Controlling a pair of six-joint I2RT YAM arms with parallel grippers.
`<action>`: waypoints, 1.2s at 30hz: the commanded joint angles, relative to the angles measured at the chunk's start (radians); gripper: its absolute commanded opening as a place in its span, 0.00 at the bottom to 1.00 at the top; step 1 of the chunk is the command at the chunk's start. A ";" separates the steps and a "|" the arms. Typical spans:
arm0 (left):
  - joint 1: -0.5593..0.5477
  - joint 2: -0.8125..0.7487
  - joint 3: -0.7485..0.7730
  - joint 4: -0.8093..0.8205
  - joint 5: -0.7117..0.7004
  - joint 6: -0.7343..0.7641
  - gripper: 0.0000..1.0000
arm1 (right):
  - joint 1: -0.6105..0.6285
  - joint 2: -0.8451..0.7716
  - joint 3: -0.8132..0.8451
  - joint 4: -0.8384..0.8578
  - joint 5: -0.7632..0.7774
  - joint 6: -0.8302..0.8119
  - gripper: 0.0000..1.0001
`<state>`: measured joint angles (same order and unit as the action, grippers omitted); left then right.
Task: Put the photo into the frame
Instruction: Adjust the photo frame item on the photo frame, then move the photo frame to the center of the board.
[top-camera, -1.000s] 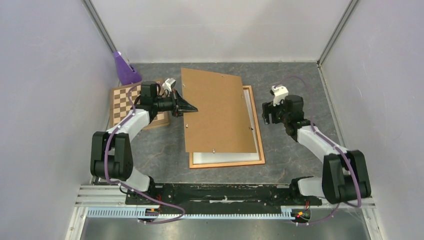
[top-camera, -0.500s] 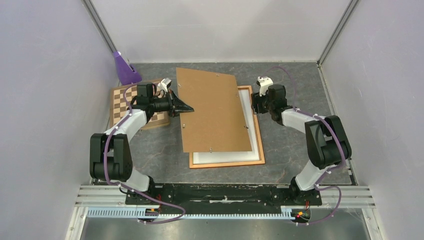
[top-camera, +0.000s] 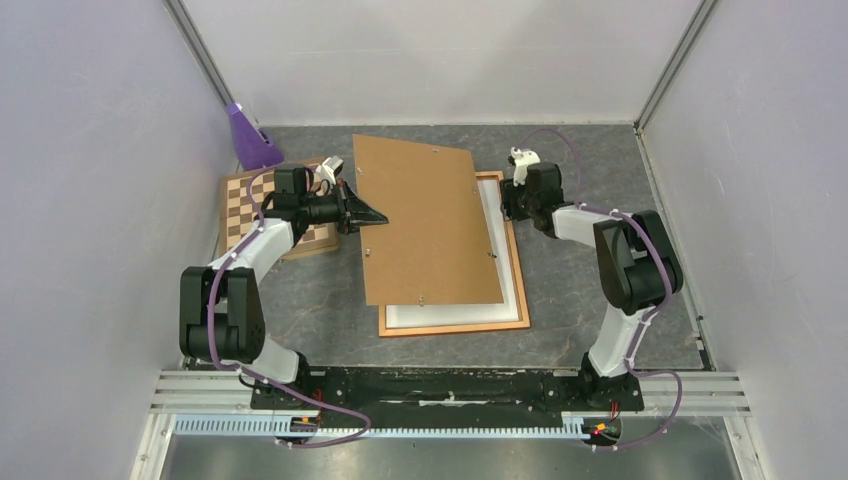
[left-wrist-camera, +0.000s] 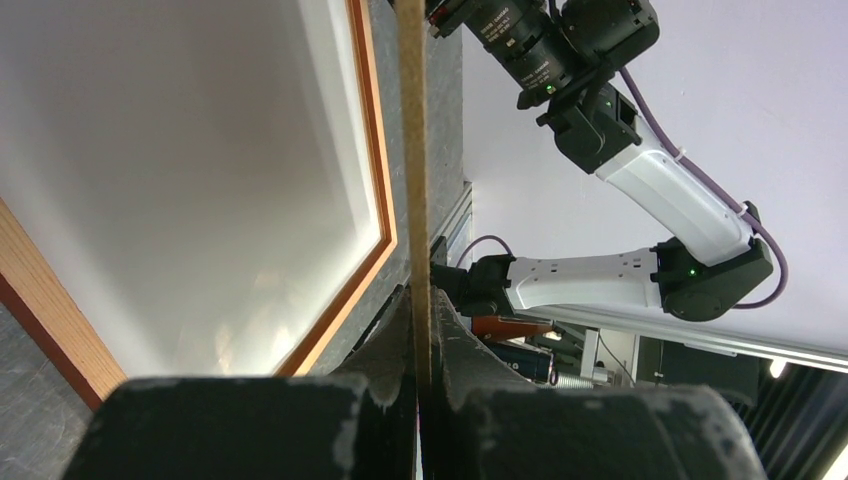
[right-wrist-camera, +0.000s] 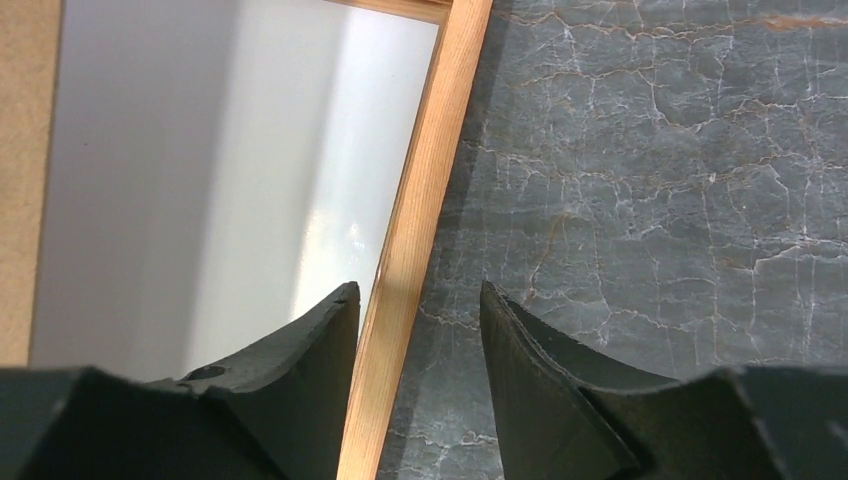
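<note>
Left fingers: pinching the backing panel by its edge, raised.
Right fingers: half spread, astride the frame rail.
Advice: steady frame, then lower panel squarely.

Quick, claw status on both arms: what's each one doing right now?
Left claw: closed, holding the hardboard backing panel by its left edge.
Right claw: open, fingers either side of the right rail of the frame.
</note>
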<state>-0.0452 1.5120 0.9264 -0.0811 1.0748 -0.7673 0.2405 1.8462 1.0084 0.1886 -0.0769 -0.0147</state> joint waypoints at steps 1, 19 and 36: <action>0.007 -0.027 0.026 0.054 0.066 0.018 0.02 | 0.006 0.034 0.053 0.000 0.034 0.013 0.50; 0.004 0.010 0.015 0.076 0.060 0.013 0.02 | -0.024 0.089 0.104 -0.001 0.042 0.116 0.34; -0.075 0.168 0.027 0.286 0.070 -0.118 0.02 | -0.078 0.144 0.188 -0.005 0.027 0.171 0.33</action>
<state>-0.0929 1.6485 0.9264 0.0219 1.0756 -0.7872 0.1783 1.9800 1.1412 0.1699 -0.0509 0.1459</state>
